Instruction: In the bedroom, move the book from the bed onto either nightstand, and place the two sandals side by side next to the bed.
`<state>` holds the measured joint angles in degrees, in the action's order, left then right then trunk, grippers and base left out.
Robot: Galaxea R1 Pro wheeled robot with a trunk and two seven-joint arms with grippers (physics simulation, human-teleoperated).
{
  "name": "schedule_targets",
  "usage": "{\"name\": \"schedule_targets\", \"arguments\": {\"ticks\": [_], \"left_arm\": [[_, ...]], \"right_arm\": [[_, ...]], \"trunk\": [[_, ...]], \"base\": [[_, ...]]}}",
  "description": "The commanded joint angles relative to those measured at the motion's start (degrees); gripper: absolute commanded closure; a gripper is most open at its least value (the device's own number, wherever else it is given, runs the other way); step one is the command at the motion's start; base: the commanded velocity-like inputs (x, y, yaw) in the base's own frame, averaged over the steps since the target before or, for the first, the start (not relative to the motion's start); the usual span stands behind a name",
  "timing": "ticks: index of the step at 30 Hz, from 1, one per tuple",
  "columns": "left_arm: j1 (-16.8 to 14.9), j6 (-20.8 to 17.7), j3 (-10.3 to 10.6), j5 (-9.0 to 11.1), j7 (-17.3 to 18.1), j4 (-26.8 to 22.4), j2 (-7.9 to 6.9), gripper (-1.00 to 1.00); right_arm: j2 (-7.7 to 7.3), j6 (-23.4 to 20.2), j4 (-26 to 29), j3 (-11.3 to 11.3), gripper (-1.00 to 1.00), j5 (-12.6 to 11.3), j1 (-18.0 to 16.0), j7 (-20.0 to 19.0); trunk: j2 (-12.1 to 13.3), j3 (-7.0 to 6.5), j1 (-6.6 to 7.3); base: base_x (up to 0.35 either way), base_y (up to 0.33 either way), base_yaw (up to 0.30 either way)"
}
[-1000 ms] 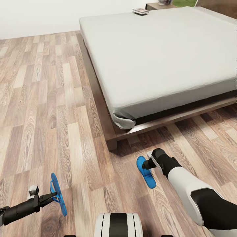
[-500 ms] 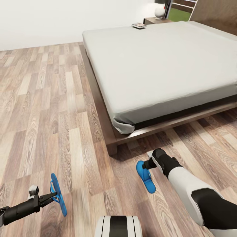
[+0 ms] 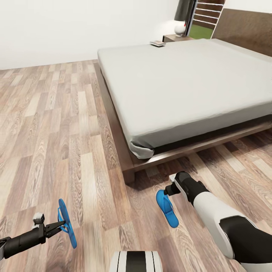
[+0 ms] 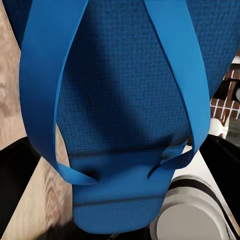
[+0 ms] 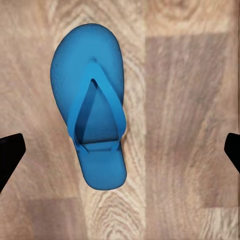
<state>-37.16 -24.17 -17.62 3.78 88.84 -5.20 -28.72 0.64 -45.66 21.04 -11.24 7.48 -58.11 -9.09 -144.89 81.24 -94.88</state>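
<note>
One blue sandal (image 3: 68, 226) stands on edge above the floor at the lower left, with my left gripper (image 3: 58, 226) shut on it; the left wrist view looks straight onto its sole and straps (image 4: 125, 115). The other sandal (image 3: 167, 208) lies flat on the wood floor near the bed's foot corner. My right gripper (image 3: 168, 190) hangs open just above its bed-side end, and its dark fingertips (image 5: 10, 152) stand wide either side of that sandal (image 5: 95, 110). The book (image 3: 158, 43) lies on the far corner of the bed (image 3: 181, 83), close to a nightstand (image 3: 174, 37).
The bed's dark wooden frame (image 3: 128, 166) juts out at floor level just ahead of my right arm. A white round lamp (image 3: 180, 28) stands on the nightstand, beside a window. Bare plank floor (image 3: 53, 121) stretches along the bed's left side up to the white wall.
The view has tilted up, so the bed and floor sit lower in the picture. The floor sandal still lies below my right gripper's tips. The left gripper keeps its sandal.
</note>
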Motion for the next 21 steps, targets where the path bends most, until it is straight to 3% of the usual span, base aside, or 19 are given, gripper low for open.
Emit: {"name": "schedule_targets", "arguments": {"ticks": [1, 14, 21], "left_arm": [[0.0, -0.6, 0.4, 0.4, 0.2, 0.0, -0.02, 1.0], [0.0, -0.7, 0.5, 0.1, 0.2, 0.0, -0.02, 1.0], [0.0, -0.7, 0.5, -0.2, 0.1, 0.0, -0.02, 1.0]], "right_arm": [[-0.01, -0.2, 0.1, -0.2, -1.0, 0.6, 0.0, -0.5], [-0.11, -0.2, -2.6, -0.1, -1.0, 0.5, 0.1, -0.7], [-2.48, 0.8, -5.5, -0.1, -1.0, 0.2, 0.2, -0.9]], "trunk": [[0.0, -0.19, 0.03], [0.2, -3.07, 0.37], [0.3, -4.62, 0.55]], "base": [[0.0, 0.0, 0.0], [0.0, 0.0, 0.0], [0.0, 0.0, 0.0]]}}
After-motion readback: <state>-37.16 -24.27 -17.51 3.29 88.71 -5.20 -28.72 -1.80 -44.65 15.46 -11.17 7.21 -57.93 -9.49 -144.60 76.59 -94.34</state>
